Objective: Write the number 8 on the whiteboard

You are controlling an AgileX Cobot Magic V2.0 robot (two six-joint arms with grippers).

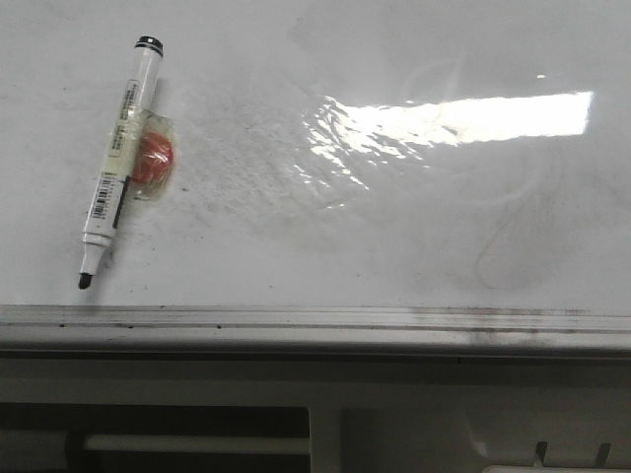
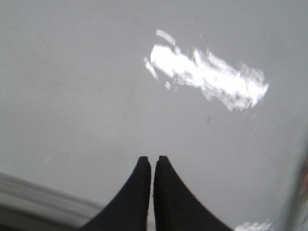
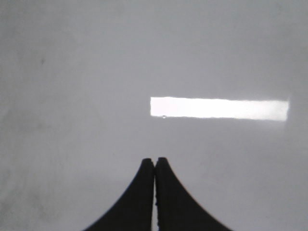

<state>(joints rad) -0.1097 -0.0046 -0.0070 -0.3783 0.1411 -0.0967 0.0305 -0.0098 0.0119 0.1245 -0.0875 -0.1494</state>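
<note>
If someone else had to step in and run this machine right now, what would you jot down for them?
Left pincer: shut, empty, above bare board.
Right pincer: shut, empty, also above bare board.
Marker: uncapped, lying on the whiteboard at its left side, tip toward the near edge rail. A small orange thing wrapped in clear tape is stuck to its barrel.
Done: nothing. No fresh black 8 on the board, only faint grey erased smudges and a bright light reflection.
Left: pick up the marker, write the 8.

Glossy smudged whiteboard [image 1: 296,246], dull metal edge rail [image 1: 296,320], smooth plastic marker [image 1: 118,168].
</note>
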